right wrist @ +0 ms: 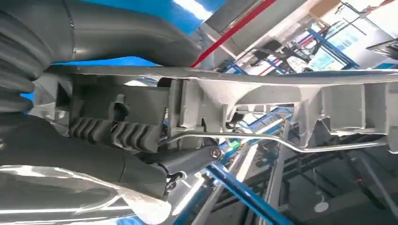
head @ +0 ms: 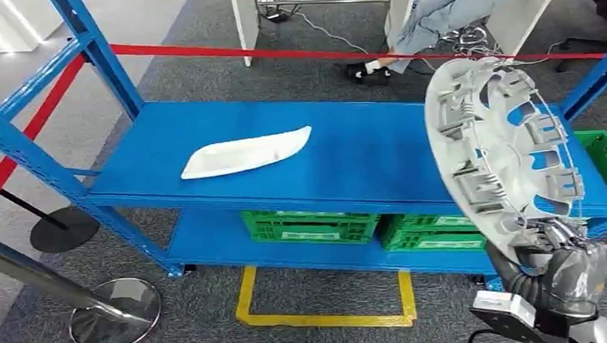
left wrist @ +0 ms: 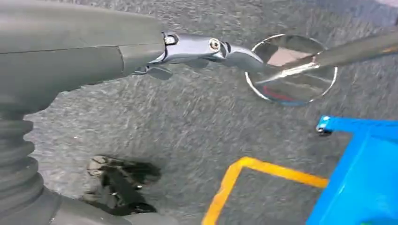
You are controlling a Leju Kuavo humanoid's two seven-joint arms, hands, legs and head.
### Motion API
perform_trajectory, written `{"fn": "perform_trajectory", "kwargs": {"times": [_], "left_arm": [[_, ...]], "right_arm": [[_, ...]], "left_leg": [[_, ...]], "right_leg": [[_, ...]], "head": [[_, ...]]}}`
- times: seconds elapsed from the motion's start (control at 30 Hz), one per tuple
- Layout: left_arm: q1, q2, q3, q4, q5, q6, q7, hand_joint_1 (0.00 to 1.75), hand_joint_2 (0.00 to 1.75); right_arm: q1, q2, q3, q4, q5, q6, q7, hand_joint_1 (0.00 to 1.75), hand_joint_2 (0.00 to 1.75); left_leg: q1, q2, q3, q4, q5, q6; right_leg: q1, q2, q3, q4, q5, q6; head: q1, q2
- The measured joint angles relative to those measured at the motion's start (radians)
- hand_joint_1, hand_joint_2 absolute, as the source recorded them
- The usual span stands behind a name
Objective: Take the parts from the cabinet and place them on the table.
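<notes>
1. Grey right hand (head: 566,246) grips our wheel cover (head: 505,153) by its lower rim, upright above the blue shelf (head: 361,150)
2. Left hand (left wrist: 197,49) hangs extended, holding nothing
3. We judge the heavy cover may tip or slip from this edge grip

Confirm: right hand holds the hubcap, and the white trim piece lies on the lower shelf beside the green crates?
Not quite. The right hand does hold the hubcap, but the head view shows the white trim piece on the top shelf; the green crates sit on the shelf below.
</notes>
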Motion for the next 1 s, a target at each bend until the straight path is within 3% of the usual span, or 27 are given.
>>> {"fn": "perform_trajectory", "kwargs": {"times": [0.03, 0.07, 0.1, 0.13, 0.17, 0.2, 0.23, 0.3, 0.33, 0.37, 0.4, 0.43, 0.47, 0.5, 0.53, 0.57, 0.63, 0.67, 0.7, 0.73, 0.8, 0.83, 0.87, 0.9, 0.97, 1.0], "left_arm": [[-0.003, 0.0, 0.0, 0.003, -0.002, -0.002, -0.002, 0.0, 1.75], [-0.005, 0.0, 0.0, 0.007, -0.005, -0.002, -0.005, 0.0, 1.75], [-0.006, 0.0, 0.0, 0.01, -0.009, -0.002, -0.005, 0.0, 1.75], [-0.007, 0.0, 0.0, 0.011, -0.012, -0.003, -0.007, 0.0, 1.75], [-0.009, 0.0, 0.001, 0.012, -0.016, -0.004, -0.007, 0.0, 1.75], [-0.011, 0.001, 0.003, 0.012, -0.018, -0.005, -0.008, 0.0, 1.75], [-0.012, 0.001, 0.005, 0.013, -0.023, -0.007, -0.009, 0.0, 1.75], [-0.015, 0.001, 0.01, 0.015, -0.033, -0.011, -0.013, 0.0, 1.75], [-0.017, 0.001, 0.014, 0.017, -0.047, -0.02, -0.019, 0.0, 1.75], [-0.02, 0.001, 0.02, 0.022, -0.059, -0.027, -0.026, 0.0, 1.75], [-0.024, 0.001, 0.024, 0.026, -0.068, -0.031, -0.03, 0.0, 1.75], [-0.03, 0.001, 0.025, 0.031, -0.073, -0.035, -0.031, 0.0, 1.75], [-0.035, 0.001, 0.025, 0.035, -0.076, -0.036, -0.031, 0.0, 1.75], [-0.039, 0.001, 0.026, 0.037, -0.076, -0.037, -0.031, 0.0, 1.75], [-0.042, 0.001, 0.026, 0.04, -0.077, -0.037, -0.032, 0.0, 1.75], [-0.043, 0.001, 0.026, 0.042, -0.077, -0.037, -0.032, 0.0, 1.75], [-0.048, 0.001, 0.026, 0.045, -0.078, -0.038, -0.034, 0.0, 1.75], [-0.05, 0.002, 0.026, 0.046, -0.083, -0.04, -0.036, 0.0, 1.75], [-0.05, 0.003, 0.027, 0.046, -0.087, -0.042, -0.039, 0.0, 1.75], [-0.052, 0.002, 0.027, 0.047, -0.091, -0.044, -0.043, 0.0, 1.75], [-0.056, 0.002, 0.033, 0.05, -0.098, -0.045, -0.043, 0.0, 1.75], [-0.057, 0.001, 0.033, 0.052, -0.101, -0.045, -0.043, 0.0, 1.75], [-0.063, 0.001, 0.033, 0.053, -0.106, -0.046, -0.044, 0.0, 1.75], [-0.067, 0.001, 0.034, 0.055, -0.106, -0.047, -0.045, 0.0, 1.75], [-0.069, 0.001, 0.035, 0.059, -0.106, -0.047, -0.045, 0.0, 1.75], [-0.072, 0.001, 0.035, 0.061, -0.107, -0.047, -0.045, 0.0, 1.75]], "right_arm": [[0.005, 0.0, -0.002, -0.003, 0.002, 0.0, 0.0, 1.75, 1.75], [0.01, 0.0, -0.004, -0.007, 0.002, 0.0, 0.0, 1.75, 1.75], [0.016, 0.0, -0.006, -0.011, 0.002, 0.0, 0.0, 1.75, 1.75], [0.02, 0.0, -0.007, -0.016, 0.001, 0.0, 0.0, 1.75, 1.75], [0.022, 0.0, -0.009, -0.022, 0.001, 0.0, 0.0, 1.75, 1.75], [0.025, 0.0, -0.01, -0.029, 0.001, 0.0, -0.001, 1.75, 1.75], [0.03, 0.0, -0.012, -0.033, -0.001, 0.0, 0.0, 1.75, 1.75], [0.036, 0.0, -0.013, -0.039, 0.0, 0.0, -0.002, 1.75, 1.75], [0.041, 0.0, -0.016, -0.041, 0.001, 0.0, -0.002, 1.75, 1.75], [0.045, 0.0, -0.018, -0.046, 0.004, 0.0, -0.002, 1.75, 1.75], [0.05, 0.0, -0.022, -0.056, 0.005, 0.001, -0.002, 1.75, 1.75], [0.052, 0.0, -0.024, -0.061, 0.005, 0.001, -0.002, 1.75, 1.75], [0.053, 0.0, -0.024, -0.063, 0.007, 0.001, -0.002, 1.75, 1.75], [0.054, 0.0, -0.026, -0.063, 0.007, 0.001, -0.002, 1.75, 1.75], [0.055, 0.0, -0.028, -0.065, 0.007, 0.001, -0.002, 1.75, 1.75], [0.057, 0.0, -0.029, -0.066, 0.007, 0.001, -0.002, 1.75, 1.75], [0.062, 0.0, -0.029, -0.071, 0.009, 0.001, -0.002, 1.75, 1.75], [0.065, 0.0, -0.029, -0.073, 0.013, 0.0, -0.002, 1.75, 1.75], [0.064, 0.0, -0.03, -0.076, 0.016, 0.0, -0.002, 1.75, 1.75], [0.065, 0.0, -0.031, -0.079, 0.019, 0.0, 0.0, 1.75, 1.75], [0.069, 0.002, -0.037, -0.086, 0.021, 0.0, 0.0, 1.75, 1.75], [0.074, 0.002, -0.04, -0.09, 0.023, 0.0, 0.001, 1.75, 1.75], [0.08, 0.002, -0.043, -0.092, 0.024, -0.001, 0.0, 1.75, 1.75], [0.083, 0.002, -0.044, -0.094, 0.026, -0.001, 0.001, 1.75, 1.75], [0.084, 0.002, -0.045, -0.095, 0.029, -0.001, 0.001, 1.75, 1.75], [0.085, 0.002, -0.045, -0.095, 0.03, -0.001, 0.001, 1.75, 1.75]], "left_leg": [[0.0, 0.001, -0.019, 0.005, 0.011, -0.002], [0.001, 0.001, -0.037, 0.012, 0.02, -0.005], [0.003, 0.001, -0.055, 0.02, 0.027, -0.009], [0.004, 0.001, -0.073, 0.031, 0.034, -0.013], [0.002, 0.0, -0.084, 0.045, 0.039, -0.02], [-0.002, 0.001, -0.094, 0.057, 0.042, -0.024], [-0.002, 0.0, -0.092, 0.056, 0.055, -0.028], [-0.001, -0.001, -0.1, 0.058, 0.073, -0.033], [0.001, -0.003, -0.105, 0.062, 0.073, -0.038], [0.003, -0.006, -0.113, 0.083, 0.024, -0.05], [0.007, -0.007, -0.124, 0.137, -0.049, -0.058], [0.012, -0.007, -0.137, 0.211, -0.116, -0.065], [0.016, -0.007, -0.146, 0.287, -0.166, -0.069], [0.018, -0.007, -0.148, 0.338, -0.186, -0.07], [0.02, -0.007, -0.137, 0.367, -0.179, -0.071], [0.021, -0.007, -0.111, 0.354, -0.15, -0.069], [0.019, -0.013, -0.008, 0.227, -0.081, -0.056], [0.019, -0.048, 0.063, 0.127, -0.079, -0.042], [0.012, -0.09, 0.129, 0.039, -0.097, -0.028], [0.014, -0.088, 0.145, -0.005, -0.111, -0.03], [0.007, -0.074, 0.13, -0.004, -0.108, -0.032], [0.01, -0.059, 0.117, -0.012, -0.089, -0.027], [0.014, -0.038, 0.106, -0.018, -0.078, -0.023], [0.012, -0.031, 0.094, -0.017, -0.068, -0.015], [0.01, -0.005, 0.072, -0.016, -0.05, -0.011], [0.008, 0.01, 0.057, -0.015, -0.039, -0.01]], "right_leg": [[-0.001, 0.0, 0.019, 0.01, 0.026, 0.003], [-0.003, 0.0, 0.053, -0.015, 0.065, 0.006], [-0.005, -0.001, 0.104, -0.071, 0.103, 0.007], [-0.008, -0.001, 0.17, -0.156, 0.119, 0.01], [-0.01, -0.001, 0.233, -0.251, 0.077, 0.012], [-0.004, 0.004, 0.278, -0.319, 0.054, -0.001], [-0.003, 0.002, 0.253, -0.305, 0.059, -0.016], [0.0, 0.002, 0.242, -0.298, 0.067, -0.03], [-0.008, -0.003, 0.23, -0.299, 0.08, -0.038], [-0.007, -0.006, 0.22, -0.298, 0.089, -0.043], [-0.007, -0.008, 0.208, -0.298, 0.101, -0.052], [-0.007, -0.008, 0.192, -0.297, 0.114, -0.053], [-0.006, -0.008, 0.175, -0.296, 0.126, -0.053], [-0.005, -0.01, 0.162, -0.294, 0.137, -0.052], [-0.005, -0.01, 0.151, -0.291, 0.15, -0.051], [-0.005, -0.009, 0.131, -0.287, 0.163, -0.05], [-0.003, 0.002, 0.096, -0.281, 0.187, -0.044], [-0.007, 0.007, 0.087, -0.281, 0.198, -0.041], [-0.002, 0.011, 0.077, -0.28, 0.208, -0.033], [-0.005, 0.014, 0.07, -0.28, 0.222, -0.027], [-0.011, 0.031, 0.052, -0.287, 0.249, -0.013], [-0.008, 0.039, 0.043, -0.29, 0.26, -0.005], [-0.011, 0.03, 0.036, -0.277, 0.233, -0.008], [-0.011, 0.019, 0.015, -0.239, 0.169, -0.009], [-0.012, 0.012, -0.01, -0.106, 0.05, -0.002], [-0.012, 0.012, -0.019, -0.032, 0.021, 0.004]], "head": [[-0.001, 0.0], [0.0, 0.0], [-0.001, 0.0], [-0.001, 0.0], [0.0, 0.0], [0.001, 0.0], [-0.002, 0.0], [0.002, 0.0], [0.002, 0.0], [-0.001, 0.0], [-0.007, 0.0], [-0.008, 0.0], [-0.008, 0.0], [-0.008, 0.0], [-0.009, 0.0], [-0.009, 0.0], [-0.008, 0.0], [-0.008, 0.0], [-0.006, 0.0], [-0.008, 0.0], [-0.008, 0.0], [-0.006, 0.0], [-0.008, 0.0], [-0.001, 0.0], [0.002, 0.0], [0.002, 0.0]]}}
